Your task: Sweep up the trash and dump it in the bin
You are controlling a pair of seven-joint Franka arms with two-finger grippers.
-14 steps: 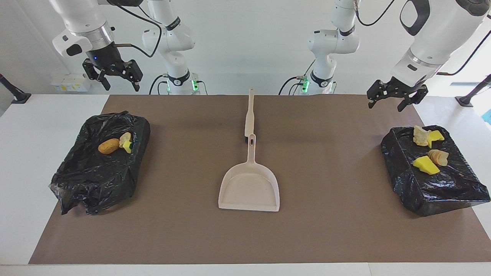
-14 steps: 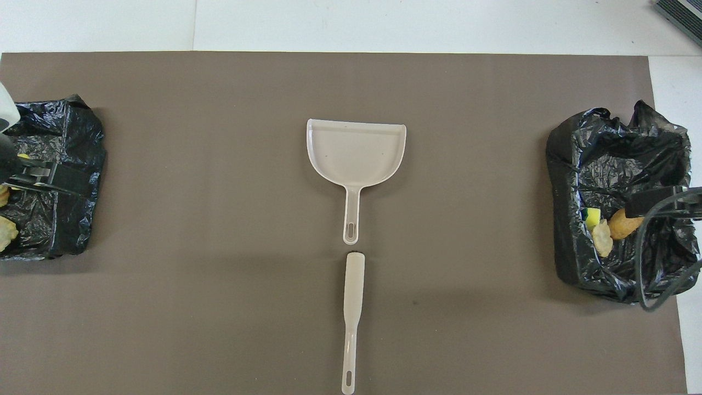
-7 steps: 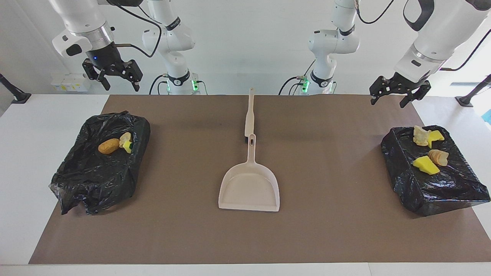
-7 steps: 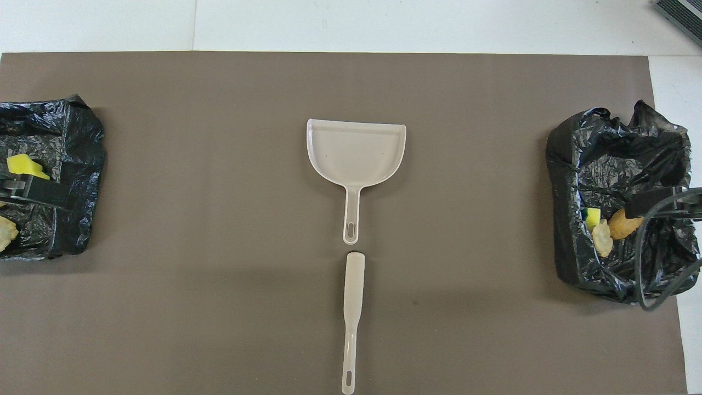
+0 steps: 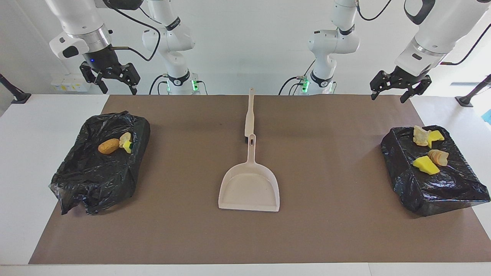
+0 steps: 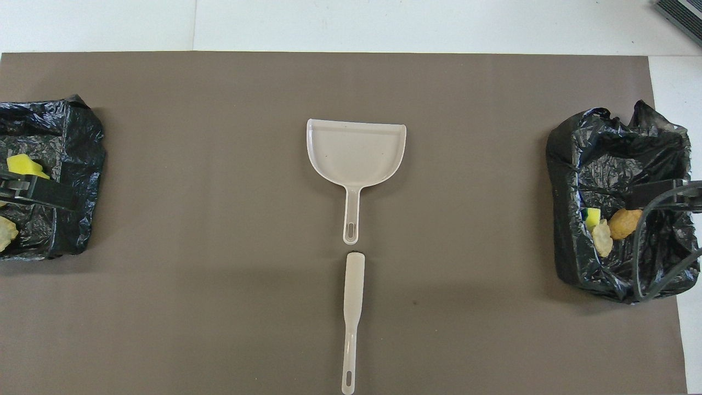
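The trash lies in two groups. A brown oval lump (image 5: 108, 146), a beige lump (image 5: 124, 138) and a yellow-green chunk (image 5: 128, 146) sit in the black-bagged bin (image 5: 96, 176) at the right arm's end. Two yellow chunks (image 5: 425, 165), a beige lump (image 5: 420, 135) and an orange-striped wedge (image 5: 438, 157) rest on a black-bagged box (image 5: 433, 188) at the left arm's end. My right gripper (image 5: 119, 90) hangs open and empty, high over the bin's robot-side edge. High over the box's robot-side edge, my left gripper (image 5: 387, 99) is also open and empty.
A beige dustpan (image 5: 249, 188) lies mid-table on the brown mat (image 5: 330, 230), handle toward the robots. A beige brush (image 5: 249, 115) lies in line with it, nearer the robots. White table (image 5: 27, 161) borders the mat.
The left gripper has risen a little and drawn back toward the robots, still open. In the overhead view the left one has uncovered a yellow chunk. Nothing on the table has moved.
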